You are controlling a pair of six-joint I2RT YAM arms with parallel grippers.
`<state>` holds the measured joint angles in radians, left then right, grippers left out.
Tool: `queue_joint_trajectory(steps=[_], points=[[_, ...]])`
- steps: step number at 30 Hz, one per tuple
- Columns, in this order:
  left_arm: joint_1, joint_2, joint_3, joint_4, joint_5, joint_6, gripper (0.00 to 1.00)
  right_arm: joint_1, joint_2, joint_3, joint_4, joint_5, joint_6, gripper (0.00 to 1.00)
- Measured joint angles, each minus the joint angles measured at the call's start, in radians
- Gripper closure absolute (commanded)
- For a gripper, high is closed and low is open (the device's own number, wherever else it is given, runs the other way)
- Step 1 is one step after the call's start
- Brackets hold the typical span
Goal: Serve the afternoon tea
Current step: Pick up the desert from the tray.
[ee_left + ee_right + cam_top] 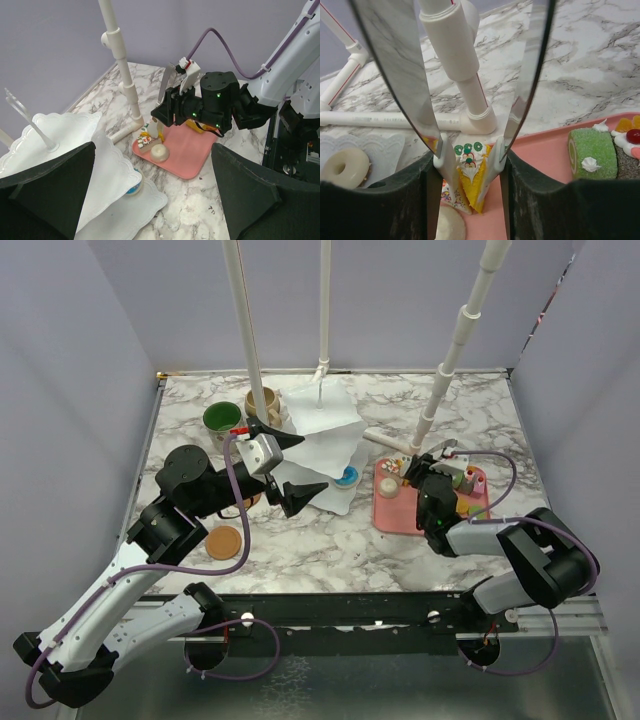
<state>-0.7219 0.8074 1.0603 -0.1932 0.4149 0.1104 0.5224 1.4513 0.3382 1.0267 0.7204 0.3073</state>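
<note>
No legible text, labels, brands or numbers anywhere in view

Table top (480, 420): you have a marble-pattern surface, white with grey veins, smooth with a soft sheen
Stand plates (330, 425): white, smooth, lightly glossy; plastic or glazed ceramic, you can't settle which from these views
Pink tray (192, 152): smooth, matt, plastic-looking
Right gripper fingers (395, 65): polished metal, mirror-bright, so you see the marble reflected in them; the tips are white plastic
Left gripper pads (50, 185): black, matt, finely grained
Toy cake slice (470, 175): your close view shows a yellow sponge-textured side and a glossy white top
Green roll (592, 147): rough, sugar-grained skin
Coaster (224, 541): brown, matt
Frame pipes (243, 320): white plastic tube, smooth, semi-gloss
Cable (242, 502): purple, smooth sheath
</note>
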Motion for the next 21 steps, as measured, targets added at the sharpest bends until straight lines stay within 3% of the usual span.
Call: queue_joint_trajectory(steps=[11, 21], points=[[0.0, 0.0, 0.0, 0.0, 0.001, 0.0, 0.01, -0.037, -0.042, 0.0, -0.049, 0.0, 0.033, 0.59], [0.0, 0.0, 0.0, 0.0, 0.002, 0.0, 0.01, -0.038, -0.113, -0.005, -0.105, -0.063, -0.021, 0.79]])
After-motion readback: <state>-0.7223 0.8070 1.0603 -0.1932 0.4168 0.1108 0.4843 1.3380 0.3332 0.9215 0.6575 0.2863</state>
